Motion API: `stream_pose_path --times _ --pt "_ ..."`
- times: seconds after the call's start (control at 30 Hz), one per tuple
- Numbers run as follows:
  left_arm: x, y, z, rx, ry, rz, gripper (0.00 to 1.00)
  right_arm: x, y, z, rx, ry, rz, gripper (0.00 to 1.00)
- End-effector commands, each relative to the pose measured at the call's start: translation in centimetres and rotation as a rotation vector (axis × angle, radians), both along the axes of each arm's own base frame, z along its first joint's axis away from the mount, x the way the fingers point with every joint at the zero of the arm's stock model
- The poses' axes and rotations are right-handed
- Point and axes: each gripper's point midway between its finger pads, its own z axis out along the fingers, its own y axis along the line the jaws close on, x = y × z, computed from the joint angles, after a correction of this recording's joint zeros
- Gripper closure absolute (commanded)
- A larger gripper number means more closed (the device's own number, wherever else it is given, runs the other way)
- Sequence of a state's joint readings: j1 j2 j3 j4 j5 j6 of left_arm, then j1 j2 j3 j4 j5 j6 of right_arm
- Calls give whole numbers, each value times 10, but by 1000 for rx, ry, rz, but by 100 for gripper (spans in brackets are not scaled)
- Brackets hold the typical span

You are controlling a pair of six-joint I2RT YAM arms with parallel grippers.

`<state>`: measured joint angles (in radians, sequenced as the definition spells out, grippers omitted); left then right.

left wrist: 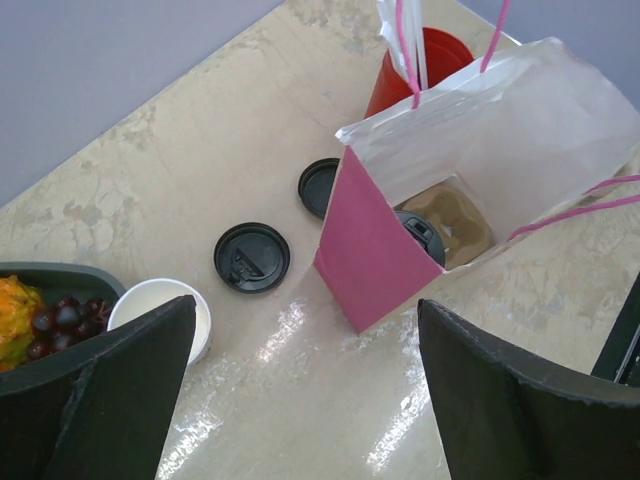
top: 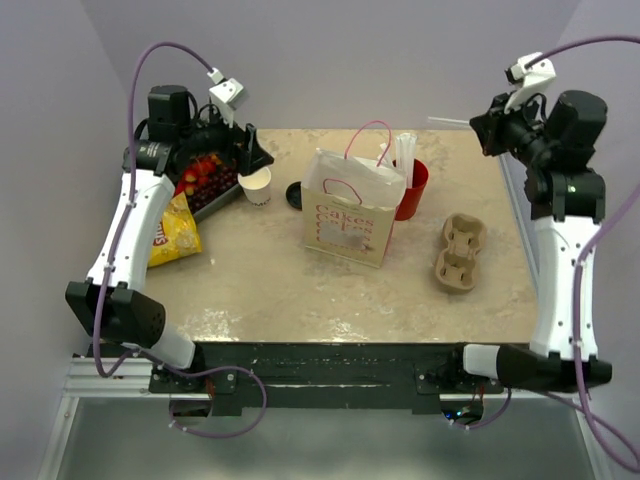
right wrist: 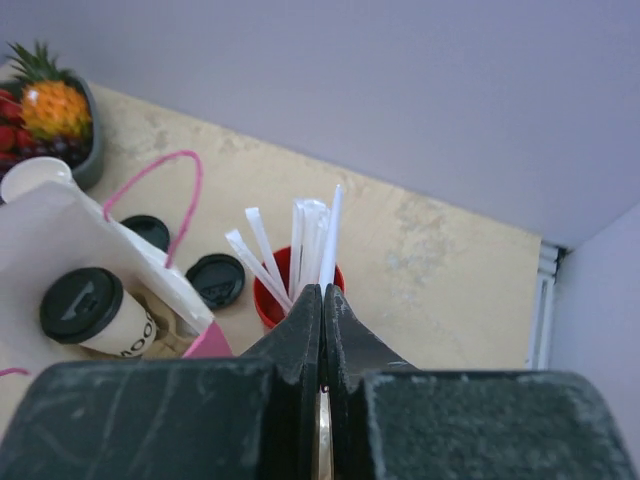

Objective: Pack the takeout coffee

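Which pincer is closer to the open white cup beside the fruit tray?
Left. The left pincer hangs right by the white cup; the right pincer is far across the table, beyond the red cup.

A bag (top: 350, 215) stood near the middle of the desk (top: 300, 290), with a lidded cup (right wrist: 95, 312) inside it. To its left, an open cup (top: 256, 185) sat just beside a fruit tray (top: 205, 180). Between them lay the first lid (left wrist: 251, 257), nearer the cup, and the second lid (left wrist: 318, 187), against the bag's edge. A chip packet (top: 175, 230) lay before the tray. A straw cup (top: 410, 185) stood behind the bag to its right, and a cup carrier (top: 460, 250) lay farther right.
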<state>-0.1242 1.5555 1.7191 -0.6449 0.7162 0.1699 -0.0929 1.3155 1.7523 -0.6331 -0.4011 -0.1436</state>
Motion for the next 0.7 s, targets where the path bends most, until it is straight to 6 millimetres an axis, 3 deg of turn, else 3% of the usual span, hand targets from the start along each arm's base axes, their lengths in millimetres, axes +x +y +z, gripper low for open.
stream_pose_path --times 0.0,0.07,0.1,0.2,0.33,0.67 --pt "-25 -5 46 -73 -109 -45 4 -41 19 49 5 -139 96 100" --pt "-29 -6 48 -82 -110 -50 4 -54 31 57 20 -145 164 100" --pt "-33 -5 52 -82 -121 -49 4 -71 46 71 25 -174 259 100" --pt "-41 -3 55 -73 -141 -44 4 -92 64 75 39 -152 372 99" --pt "-49 1 60 -55 -166 -33 4 -106 76 54 74 -38 462 99" --pt "-62 4 59 -48 -171 -33 4 -129 80 2 100 197 515 95"
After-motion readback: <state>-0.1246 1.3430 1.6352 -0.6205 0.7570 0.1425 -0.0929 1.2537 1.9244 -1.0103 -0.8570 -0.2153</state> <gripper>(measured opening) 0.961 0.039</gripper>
